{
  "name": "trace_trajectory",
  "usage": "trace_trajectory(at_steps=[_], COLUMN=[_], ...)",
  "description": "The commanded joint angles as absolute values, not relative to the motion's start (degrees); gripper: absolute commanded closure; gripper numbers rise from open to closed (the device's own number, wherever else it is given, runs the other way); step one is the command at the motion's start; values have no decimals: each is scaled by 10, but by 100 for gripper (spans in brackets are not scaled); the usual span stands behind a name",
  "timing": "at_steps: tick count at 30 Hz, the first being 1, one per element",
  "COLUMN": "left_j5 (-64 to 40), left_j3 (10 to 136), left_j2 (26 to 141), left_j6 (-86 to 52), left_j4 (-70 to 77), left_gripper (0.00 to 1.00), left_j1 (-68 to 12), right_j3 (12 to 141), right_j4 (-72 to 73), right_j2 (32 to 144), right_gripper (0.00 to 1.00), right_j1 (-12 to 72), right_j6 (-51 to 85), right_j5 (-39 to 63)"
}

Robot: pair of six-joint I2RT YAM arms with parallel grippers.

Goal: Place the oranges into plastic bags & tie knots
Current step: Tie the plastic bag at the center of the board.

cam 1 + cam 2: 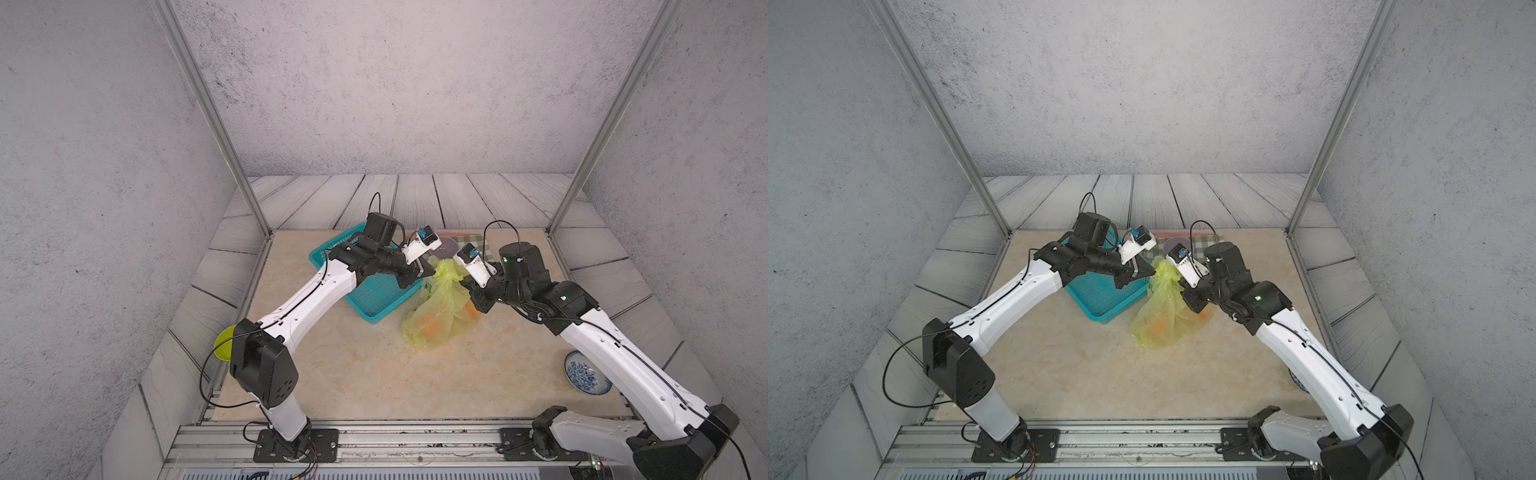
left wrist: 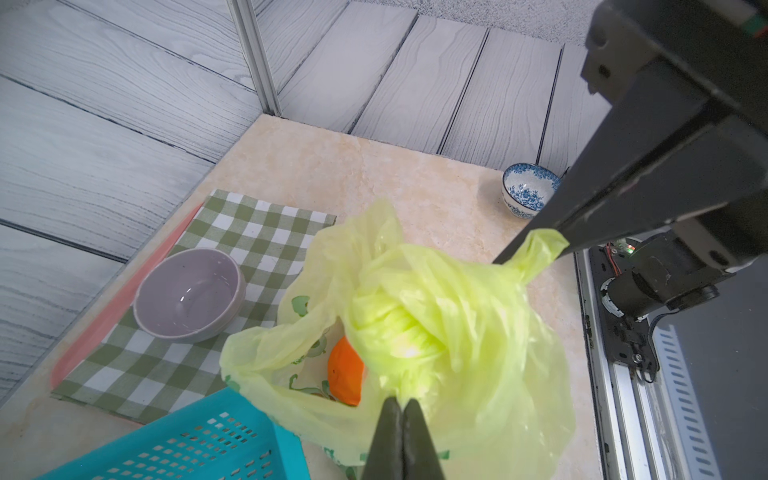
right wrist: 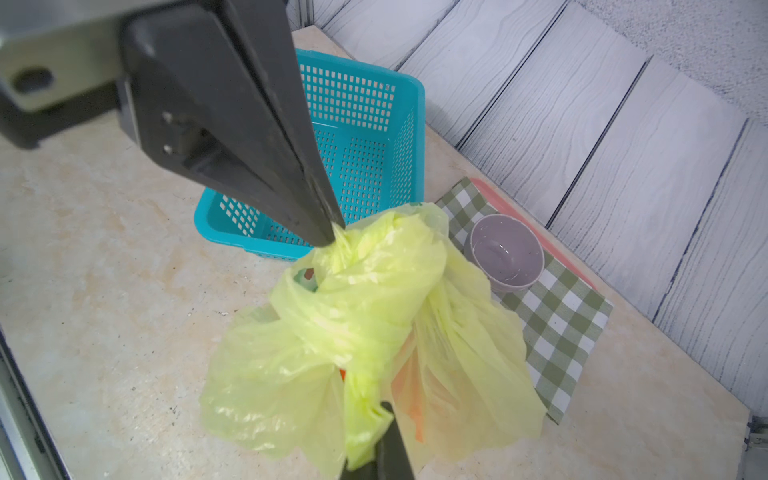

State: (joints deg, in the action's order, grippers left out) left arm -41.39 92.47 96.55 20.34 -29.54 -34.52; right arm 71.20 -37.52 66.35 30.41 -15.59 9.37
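Risks first, from the near side. Resting on the beige surface (image 1: 353, 374) and held up by its top, the plastic bag (image 1: 434, 320). Inside it, oranges (image 1: 432, 328) glowing through the film, one showing bright through a gap in the left wrist view. Liable to stretch thin or tear if hauled hard against that weight.

Higher up, a knot (image 3: 353, 328), wound round but seemingly not cinched down, and apt to slip open on losing either handle end. Pinched flat on one handle end, the left end effector (image 2: 401, 405); pinched flat on the opposite end, the right end effector (image 3: 386, 409). Not much film caught on either side, so prone to sliding free under an uneven pull. Also some chance of dragging the whole bag sideways instead of tightening.

Round about:
- Near the right arm, a blue-patterned bowl (image 1: 586, 372), well apart from the bag.
- By the left elbow, a lime-green round thing (image 1: 224, 343), half hidden.
- Just beside the bag and under the left arm, a teal basket (image 1: 374, 297), close enough to snag.
- Farthest back, a grey bowl (image 2: 189, 295) on a checked cloth (image 2: 257, 232), in the way of any pull rearward.
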Motion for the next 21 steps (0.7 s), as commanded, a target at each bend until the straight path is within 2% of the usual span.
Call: trace_trajectory(at_steps=[1,10,21], left_j5=[-408,-389,-371], left_j3=[918,934,933], left_j2=[950,950,943], left_j6=[219,233,241], left_j4=[-300,-308,-300], left_gripper=[100,100,100], left_j1=[-339,-329,-283], right_j3=[693,661,630], right_j4=[-417,-441,-482], right_j2=[636,600,584], right_gripper=[100,100,100], right_j1=[283,238,197], right_j6=[-194,-207,-208], right_j5=[142,169,114])
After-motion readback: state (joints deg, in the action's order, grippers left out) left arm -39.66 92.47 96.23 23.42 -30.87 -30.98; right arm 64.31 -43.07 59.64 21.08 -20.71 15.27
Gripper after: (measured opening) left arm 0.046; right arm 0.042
